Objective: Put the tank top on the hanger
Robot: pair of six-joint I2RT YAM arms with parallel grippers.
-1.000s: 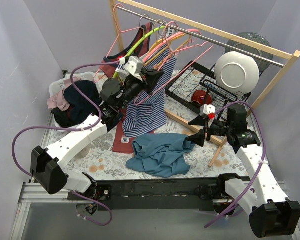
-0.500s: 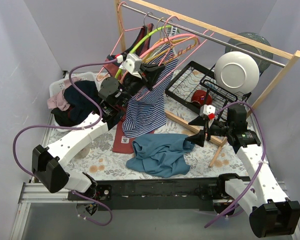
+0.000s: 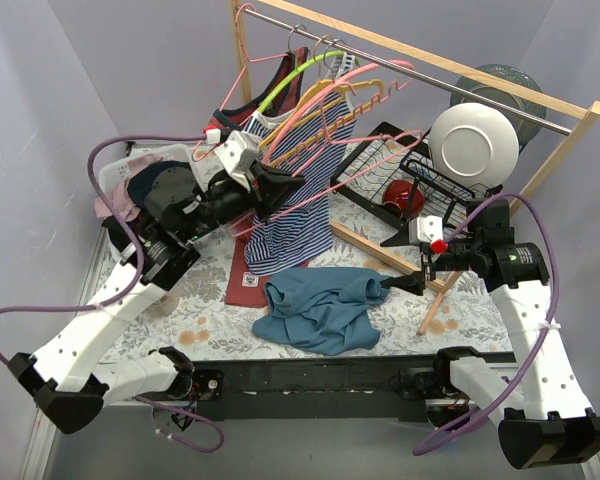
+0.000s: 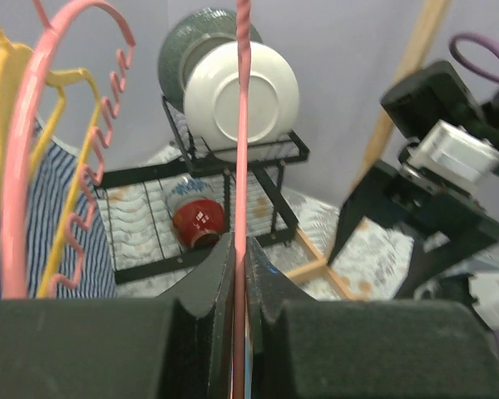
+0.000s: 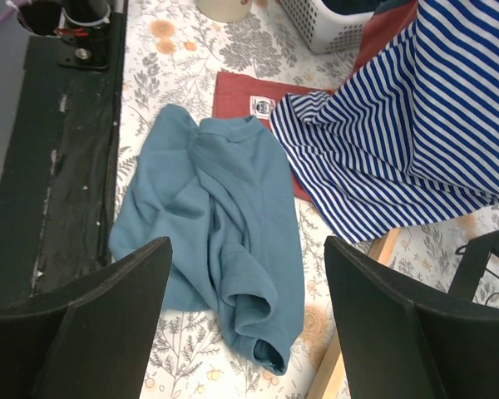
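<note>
Left fingers [image 4: 239, 253] are pinched tight on the thin pink hanger [image 4: 242, 125], held up near the rail. Whether its hook sits on the rail is hard to tell. Right fingers [image 3: 402, 263] are spread wide, gripping nothing, poised by the tank top [image 3: 318, 308] — which lies crumpled on the counter [image 3: 205, 320], just beside the striped top [image 3: 290, 225].

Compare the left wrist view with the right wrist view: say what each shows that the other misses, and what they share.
Only the left wrist view: the left claw shut on the pink hanger, a yellow hanger, the white plate, the dish rack holding a red cup, and the right arm.
Only the right wrist view: the tank top crumpled on the table below the open right claw, the red top, a white basket.
Both: the striped top and the floral table.
</note>
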